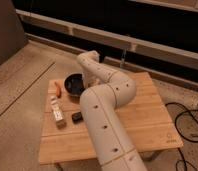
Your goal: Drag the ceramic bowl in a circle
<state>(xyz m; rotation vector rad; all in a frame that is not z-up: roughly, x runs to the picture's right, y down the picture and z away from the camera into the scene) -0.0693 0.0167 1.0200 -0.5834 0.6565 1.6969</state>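
Dark ceramic bowl (73, 84) partly behind arm (104, 100); hand closed tight at bowl's rim (hidden by arm), hold unclear.

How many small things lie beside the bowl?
3: orange piece left of bowl, white packet nearer us, dark block right of it. End effector at bowl's rim; arm may hide more.
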